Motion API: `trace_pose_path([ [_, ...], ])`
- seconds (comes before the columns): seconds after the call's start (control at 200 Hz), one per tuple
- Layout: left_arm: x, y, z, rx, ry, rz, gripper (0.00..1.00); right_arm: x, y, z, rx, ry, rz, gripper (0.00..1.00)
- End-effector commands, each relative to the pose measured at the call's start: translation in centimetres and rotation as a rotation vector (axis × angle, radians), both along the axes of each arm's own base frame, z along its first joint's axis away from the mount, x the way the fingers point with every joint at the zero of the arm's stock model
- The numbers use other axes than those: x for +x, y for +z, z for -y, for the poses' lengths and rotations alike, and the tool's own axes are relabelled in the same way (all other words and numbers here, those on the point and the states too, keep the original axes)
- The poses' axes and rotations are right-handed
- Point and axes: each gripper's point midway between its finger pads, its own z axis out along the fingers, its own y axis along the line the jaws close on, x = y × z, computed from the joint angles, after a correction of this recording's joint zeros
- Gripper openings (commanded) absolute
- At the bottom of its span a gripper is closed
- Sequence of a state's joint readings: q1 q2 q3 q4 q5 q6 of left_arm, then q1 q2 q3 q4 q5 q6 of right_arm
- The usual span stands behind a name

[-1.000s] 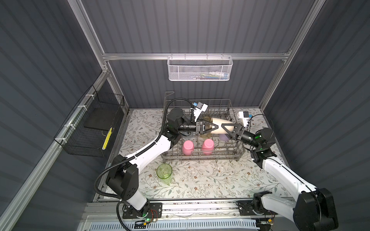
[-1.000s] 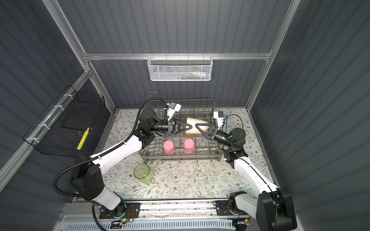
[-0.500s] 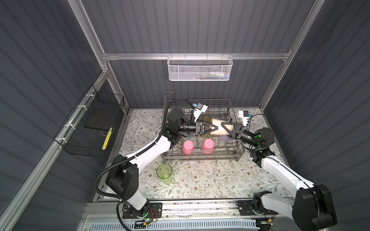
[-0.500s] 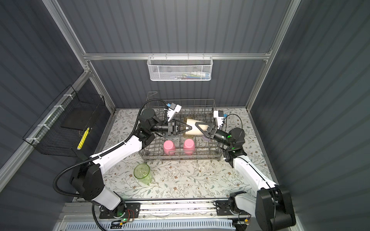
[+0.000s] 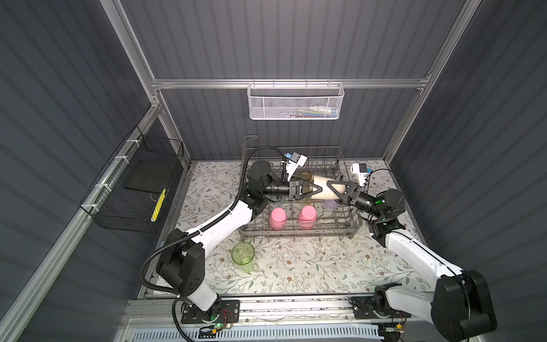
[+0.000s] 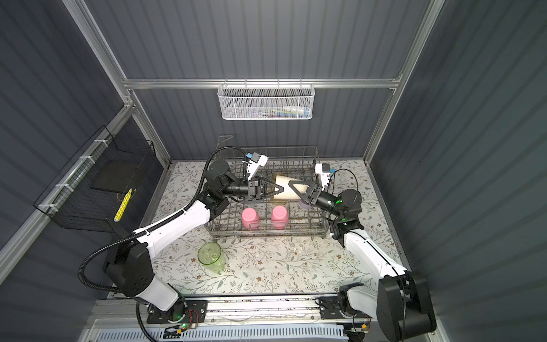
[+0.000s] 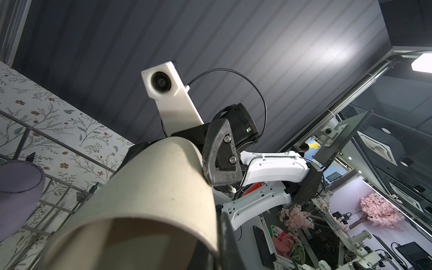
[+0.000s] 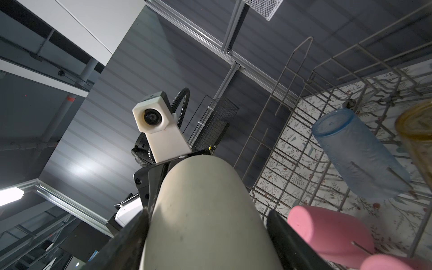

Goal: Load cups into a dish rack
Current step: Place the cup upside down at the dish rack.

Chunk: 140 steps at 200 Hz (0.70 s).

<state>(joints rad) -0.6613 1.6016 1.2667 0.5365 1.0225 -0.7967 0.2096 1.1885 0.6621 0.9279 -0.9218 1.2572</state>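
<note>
While level between jaws, beige cup (image 7: 149, 191), mouth seemingly toward left arm (image 5: 225, 219)

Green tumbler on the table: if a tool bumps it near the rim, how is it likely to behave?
The green tumbler stands upright, mouth up, tall for its base, so a high nudge would probably tip it. Its round sides suggest it would then roll. Translucent walls hint at light plastic, easily shoved.

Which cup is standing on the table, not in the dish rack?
The see-through green cup. It alone stands on the flowery table, in front of the dish rack. The pink cups and the rest are in or above the rack.
</note>
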Motion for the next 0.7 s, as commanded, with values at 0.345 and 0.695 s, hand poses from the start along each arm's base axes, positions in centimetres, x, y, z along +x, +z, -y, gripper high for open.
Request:
trace_pose_path([
  [0.345,-0.3,0.0,0.1,0.001,0.003,0.031,0.07,-1.8,1.8,-0.9,0.016,0.057,0.071,0.6],
  [0.695,-0.6,0.5,-1.2,0.033,0.084,0.094,0.28,-2.0,3.1,1.4,-0.01,-0.045,0.103,0.42],
])
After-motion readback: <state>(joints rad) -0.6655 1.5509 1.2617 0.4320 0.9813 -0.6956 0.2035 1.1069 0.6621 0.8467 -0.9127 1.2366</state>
